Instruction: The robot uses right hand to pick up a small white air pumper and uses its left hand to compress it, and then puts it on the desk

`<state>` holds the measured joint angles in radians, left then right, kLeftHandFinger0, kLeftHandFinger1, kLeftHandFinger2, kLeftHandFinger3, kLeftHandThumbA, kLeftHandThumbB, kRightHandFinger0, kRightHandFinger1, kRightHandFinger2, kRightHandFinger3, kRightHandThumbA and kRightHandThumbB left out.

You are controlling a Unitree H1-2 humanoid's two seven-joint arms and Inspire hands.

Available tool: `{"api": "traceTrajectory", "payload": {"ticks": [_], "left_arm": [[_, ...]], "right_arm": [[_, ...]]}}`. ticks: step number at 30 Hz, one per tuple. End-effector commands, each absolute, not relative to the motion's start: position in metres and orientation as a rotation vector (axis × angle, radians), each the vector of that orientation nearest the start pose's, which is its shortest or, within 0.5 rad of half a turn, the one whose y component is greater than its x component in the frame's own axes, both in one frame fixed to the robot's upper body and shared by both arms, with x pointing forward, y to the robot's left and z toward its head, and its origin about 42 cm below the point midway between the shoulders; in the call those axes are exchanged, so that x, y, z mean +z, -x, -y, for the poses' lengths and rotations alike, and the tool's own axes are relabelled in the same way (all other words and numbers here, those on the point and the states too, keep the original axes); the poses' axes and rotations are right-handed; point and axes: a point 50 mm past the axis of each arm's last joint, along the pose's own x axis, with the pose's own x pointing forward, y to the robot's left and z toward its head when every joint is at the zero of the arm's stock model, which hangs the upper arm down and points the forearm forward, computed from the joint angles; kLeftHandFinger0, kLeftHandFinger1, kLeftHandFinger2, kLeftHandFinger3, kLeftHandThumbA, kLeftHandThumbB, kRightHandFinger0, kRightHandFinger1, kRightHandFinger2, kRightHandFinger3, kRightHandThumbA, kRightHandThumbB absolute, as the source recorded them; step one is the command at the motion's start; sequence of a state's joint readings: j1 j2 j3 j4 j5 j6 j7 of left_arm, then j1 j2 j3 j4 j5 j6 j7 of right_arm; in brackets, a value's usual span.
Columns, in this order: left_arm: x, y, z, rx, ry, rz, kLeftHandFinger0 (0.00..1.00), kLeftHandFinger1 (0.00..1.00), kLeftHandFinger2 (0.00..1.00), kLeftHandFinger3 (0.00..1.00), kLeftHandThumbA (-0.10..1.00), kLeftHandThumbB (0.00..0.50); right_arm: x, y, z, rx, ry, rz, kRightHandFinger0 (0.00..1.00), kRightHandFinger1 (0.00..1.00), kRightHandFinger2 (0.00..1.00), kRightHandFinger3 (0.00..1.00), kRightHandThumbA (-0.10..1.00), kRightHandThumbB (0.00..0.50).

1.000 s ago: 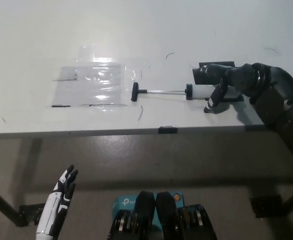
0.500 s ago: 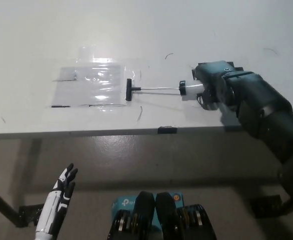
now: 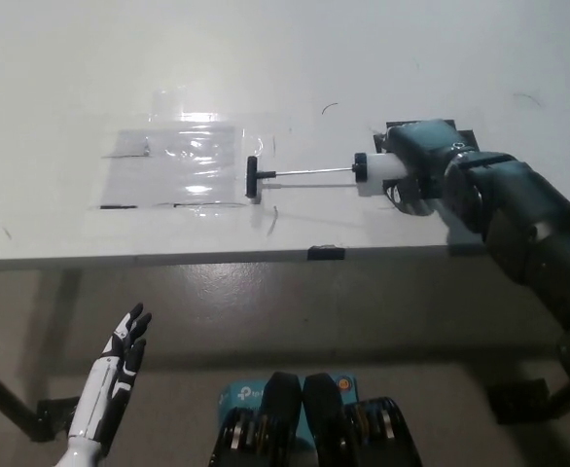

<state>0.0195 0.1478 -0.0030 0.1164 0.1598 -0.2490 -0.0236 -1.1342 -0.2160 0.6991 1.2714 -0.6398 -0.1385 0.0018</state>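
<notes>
Pump is now sitting in the grip of the right hand, near the front edge of the desk and toward its right side. A second ago that black hand was lying beside the white barrel with its fingers only reaching toward it; half a second ago it was rolling over the barrel, and now its fingers are wrapping around the barrel's right end, clamping on it. The black cap, the thin rod and the black T-handle are sticking out to the left, with the rod fully extended. Since the first picture the handle has been shifting a little leftward and is now lying at the right edge of the clear plastic sheet taped to the desk. Whether the pump is already clearing the desk I cannot tell; its shadow is lying close beneath it, so it is probably just starting to lift.

Left hand is hanging low below the front edge of the desk, well apart from the pump, fingers apart and holding nothing, barely drifting between pictures.

Judging from this, the pick-up is being secured and the compression is not yet begun: the white hand is needing to rise to the T-handle and push it toward the barrel.
</notes>
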Motion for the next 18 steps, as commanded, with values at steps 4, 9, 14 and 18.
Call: {"api": "traceTrajectory", "payload": {"ticks": [4,9,14,18], "left_arm": [[0.092,-0.279,-0.262,-0.058,-0.31,0.175,1.0,1.0,1.0,1.0,1.0,0.0],[0.105,-0.28,-0.263,-0.023,-0.258,0.234,1.0,1.0,1.0,1.0,1.0,0.028],[0.136,-0.282,-0.261,-0.001,-0.201,0.321,1.0,1.0,1.0,1.0,1.0,0.025],[0.159,-0.282,-0.257,0.004,-0.143,0.379,1.0,1.0,1.0,1.0,0.97,0.034]], "right_arm": [[0.259,-0.567,0.2,0.363,1.413,0.249,0.03,0.51,0.81,0.77,-0.1,0.142],[0.286,-0.547,0.205,0.387,1.357,0.351,0.0,0.4,0.71,0.68,-0.1,0.13],[0.307,-0.514,0.201,0.43,1.364,0.463,0.0,0.38,0.7,0.67,-0.1,0.137],[0.311,-0.493,0.195,0.458,1.343,0.497,0.0,0.38,0.72,0.69,-0.1,0.142]]}}
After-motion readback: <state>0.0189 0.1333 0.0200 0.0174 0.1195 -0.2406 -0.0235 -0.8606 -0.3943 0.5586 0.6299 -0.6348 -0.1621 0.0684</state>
